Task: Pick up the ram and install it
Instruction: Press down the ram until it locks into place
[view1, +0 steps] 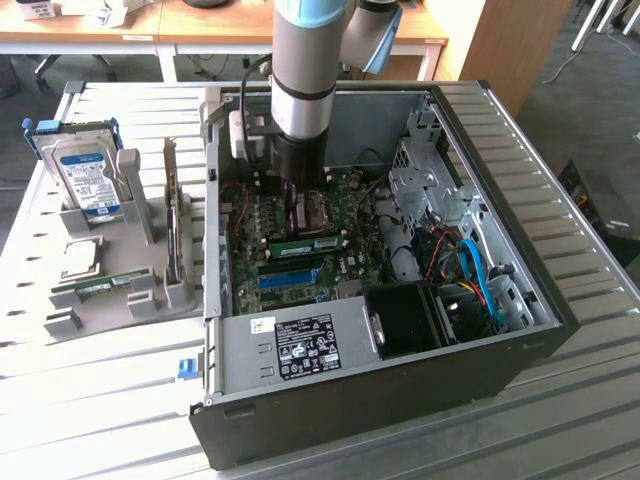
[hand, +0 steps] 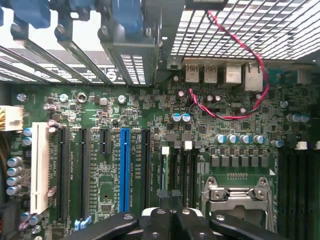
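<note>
We judge the ram (view1: 305, 243), mid-frame, light, stiff and fragile, best held by its long edges; fingers (hand: 159, 220) clenched, empty.

You had an open computer case (view1: 560, 300) on the slatted surface (view1: 120, 400), its green motherboard (hand: 100, 105) exposed with a blue slot (hand: 124, 170) and a red wire (hand: 235, 112). On the exterior view's left, a grey holder (view1: 150, 285) carried a hard drive (view1: 85, 180) upright and a silver processor chip (view1: 82, 258).
</note>
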